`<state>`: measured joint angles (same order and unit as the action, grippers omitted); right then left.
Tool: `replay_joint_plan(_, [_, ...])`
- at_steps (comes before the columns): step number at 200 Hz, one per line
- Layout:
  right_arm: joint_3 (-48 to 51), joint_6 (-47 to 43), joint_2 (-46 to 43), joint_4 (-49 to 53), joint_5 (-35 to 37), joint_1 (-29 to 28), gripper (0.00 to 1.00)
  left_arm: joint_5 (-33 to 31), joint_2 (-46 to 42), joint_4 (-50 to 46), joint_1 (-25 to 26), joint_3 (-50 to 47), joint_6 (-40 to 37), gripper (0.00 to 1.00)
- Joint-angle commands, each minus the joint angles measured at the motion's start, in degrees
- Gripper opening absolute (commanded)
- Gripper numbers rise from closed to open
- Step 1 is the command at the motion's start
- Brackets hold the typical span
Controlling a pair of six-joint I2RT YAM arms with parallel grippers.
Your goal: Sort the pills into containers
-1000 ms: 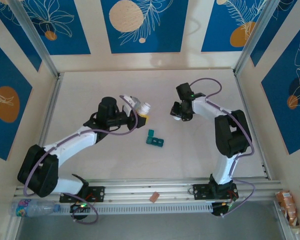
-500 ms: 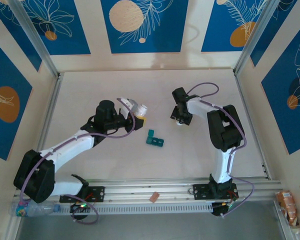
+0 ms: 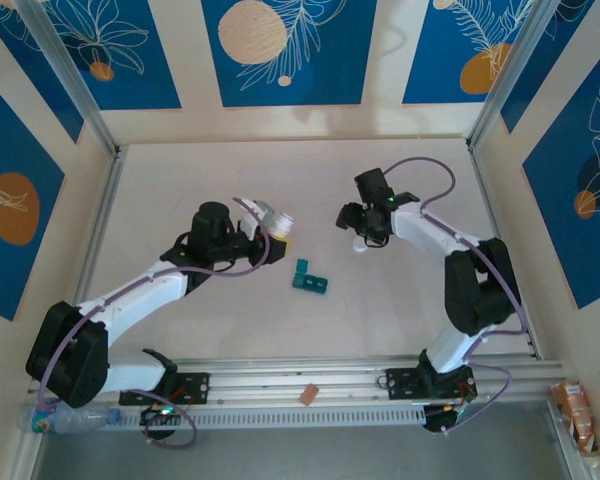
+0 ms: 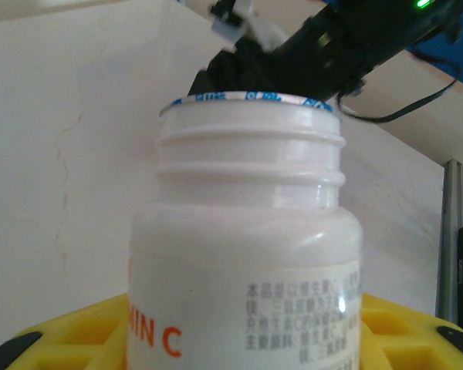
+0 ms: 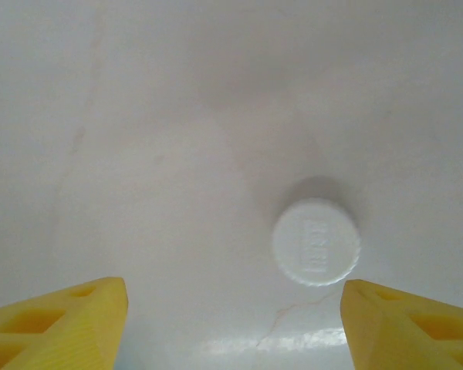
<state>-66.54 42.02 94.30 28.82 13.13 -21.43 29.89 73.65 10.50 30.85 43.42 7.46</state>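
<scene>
Two arms at the bottle-opening step; no pills seen loose.
The teal pill organiser lies on the table between the arms. Beyond it, the right gripper hovers, jaws spread, over the loose white cap. The left gripper, arm reaching inward, pinches the uncapped vitamin bottle; its mouth looks foil-sealed. Next, as judged: breach that seal.

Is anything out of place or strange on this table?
The round white ribbed plastic cap lies loose on the pale table, apart from its white plastic pill bottle. The bottle's mouth seems covered by a printed seal. Nothing looks spilled.
</scene>
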Motion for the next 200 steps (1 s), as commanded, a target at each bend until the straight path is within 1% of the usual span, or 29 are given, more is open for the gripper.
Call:
replay_joint_plan(1, [3.6,-2.8,-4.4,-3.6,-5.8,-1.2,0.73,-0.1,-0.7,-5.0,0.1,1.4,0.1,0.0])
replay_joint_plan(49, [13.1,-4.1,-11.7,-9.7,-11.0,-4.6,0.73,-3.2,-1.6,-11.7,1.7,0.4,-1.9,0.0])
replay_joint_plan(85, [19.0,-5.3,-13.9,-10.9,-10.0,-9.1,0.73,-5.4,-3.0,-15.0,3.1,-1.6,-2.5,0.0])
replay_joint_plan(111, [22.9,-3.8,-14.4,-12.6,-10.3,-10.2,0.72,-6.7,-3.4,-16.6,3.9,-2.7,-3.2,0.0])
replay_joint_plan(147, [25.6,-2.5,-14.8,-14.3,-10.2,-11.2,0.72,-7.0,-1.1,-17.9,5.1,-2.5,-4.0,0.0])
replay_joint_plan(200, [25.5,-2.1,-13.7,-15.1,-10.2,-11.7,0.72,-7.6,3.1,-19.9,6.6,-1.1,-4.7,0.0])
